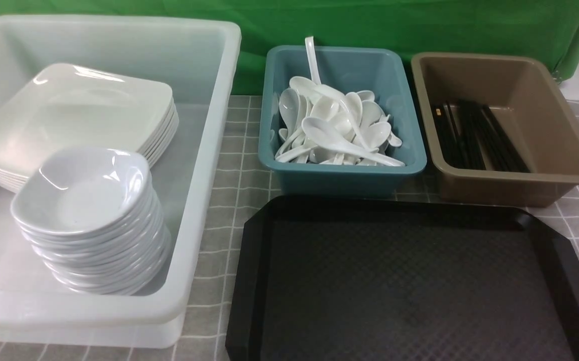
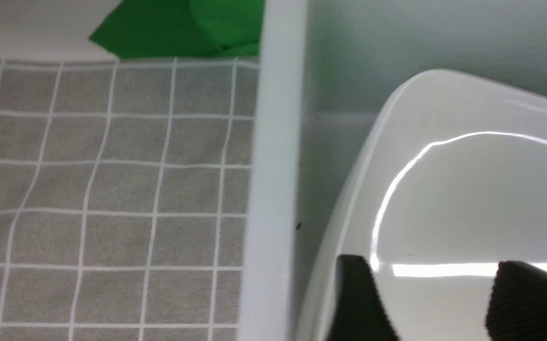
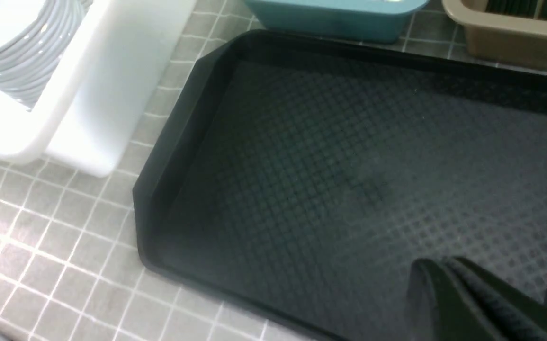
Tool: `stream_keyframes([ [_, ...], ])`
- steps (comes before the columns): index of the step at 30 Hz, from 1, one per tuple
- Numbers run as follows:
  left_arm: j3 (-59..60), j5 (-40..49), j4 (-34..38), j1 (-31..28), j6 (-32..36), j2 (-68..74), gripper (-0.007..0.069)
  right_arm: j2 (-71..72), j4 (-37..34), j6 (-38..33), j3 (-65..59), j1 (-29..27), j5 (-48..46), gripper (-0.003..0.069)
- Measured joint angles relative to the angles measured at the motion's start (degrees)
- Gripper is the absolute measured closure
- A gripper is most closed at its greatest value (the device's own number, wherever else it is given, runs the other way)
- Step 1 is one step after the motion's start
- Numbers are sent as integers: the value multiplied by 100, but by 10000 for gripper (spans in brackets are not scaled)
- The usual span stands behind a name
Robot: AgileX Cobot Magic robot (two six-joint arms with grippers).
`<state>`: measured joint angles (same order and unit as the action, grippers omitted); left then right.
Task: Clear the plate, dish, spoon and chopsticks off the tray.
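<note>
At the left of the front view, a white tub (image 1: 209,165) holds a stack of plates with the plate (image 1: 88,108) on top, and in front of it a stack of dishes topped by the dish (image 1: 81,188). The left end effector (image 2: 425,303) appears only in its wrist view, its dark fingers spread apart over the glossy plate (image 2: 467,199) just inside the tub wall (image 2: 273,170); whether they touch the plate cannot be told. At centre, a teal bin (image 1: 342,173) is heaped with white spoons, the spoon (image 1: 339,143) lying on top, and at upper right a brown bin (image 1: 515,185) holds the black chopsticks (image 1: 474,135). The tray (image 1: 409,281) fills the lower right of the front view, bare of tableware on its textured floor, and sits on a grey checked worktop (image 1: 234,170). The right end effector (image 3: 448,279) hovers over the tray (image 3: 301,180) in its wrist view, fingers pressed together and gripping nothing. Judged from this, the clearing looks complete, with the plate just set down as the last step. The next move would call only for lifting the left arm straight up clear of the tub without nudging the stack.
</note>
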<state>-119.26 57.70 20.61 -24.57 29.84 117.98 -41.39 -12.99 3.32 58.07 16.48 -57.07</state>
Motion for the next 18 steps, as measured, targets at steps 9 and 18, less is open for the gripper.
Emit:
stream_keyframes([
  [9, -1, 1099, 1022, 1357, -345, -2044, 617, -435, 241, -749, 887, 0, 1030, 620],
  [18, 372, 1172, 438, 2930, -1488, -4412, 624, -114, 760, -1355, 1532, 0, 1896, 620],
])
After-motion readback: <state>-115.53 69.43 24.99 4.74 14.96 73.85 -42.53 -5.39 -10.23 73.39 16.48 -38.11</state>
